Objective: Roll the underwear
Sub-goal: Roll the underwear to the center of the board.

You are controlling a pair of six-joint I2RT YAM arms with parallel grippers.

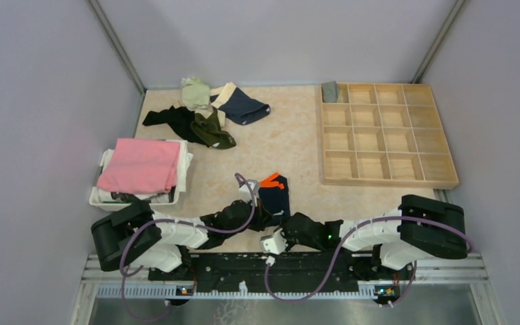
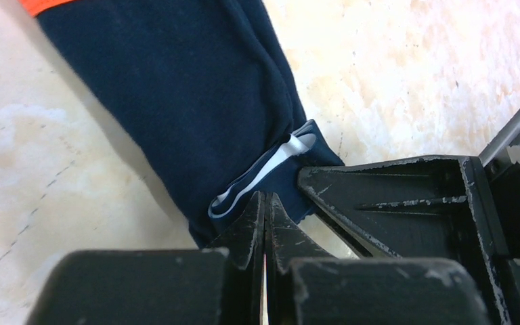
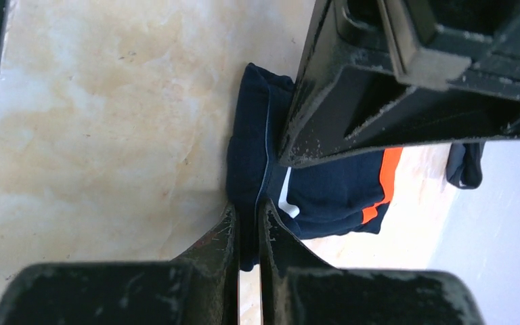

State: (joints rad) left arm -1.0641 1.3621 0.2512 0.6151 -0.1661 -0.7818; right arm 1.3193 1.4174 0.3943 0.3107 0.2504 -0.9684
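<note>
A navy underwear with orange stripes (image 1: 275,191) lies folded on the table just ahead of both grippers. It also shows in the left wrist view (image 2: 176,88) and the right wrist view (image 3: 325,193). My right gripper (image 3: 248,206) is shut on its near edge, with navy cloth showing between the fingers. My left gripper (image 2: 265,198) is shut, its tips touching the same near edge by a white stripe; no cloth shows between them. In the top view the left gripper (image 1: 261,215) and the right gripper (image 1: 281,222) sit close together.
A pile of underwear lies at the back left: olive green (image 1: 214,130), navy with beige waistband (image 1: 244,106), black (image 1: 168,118). A white basket (image 1: 101,197) holds a pink cloth (image 1: 142,164). A wooden compartment tray (image 1: 387,177) holds a grey roll (image 1: 330,91).
</note>
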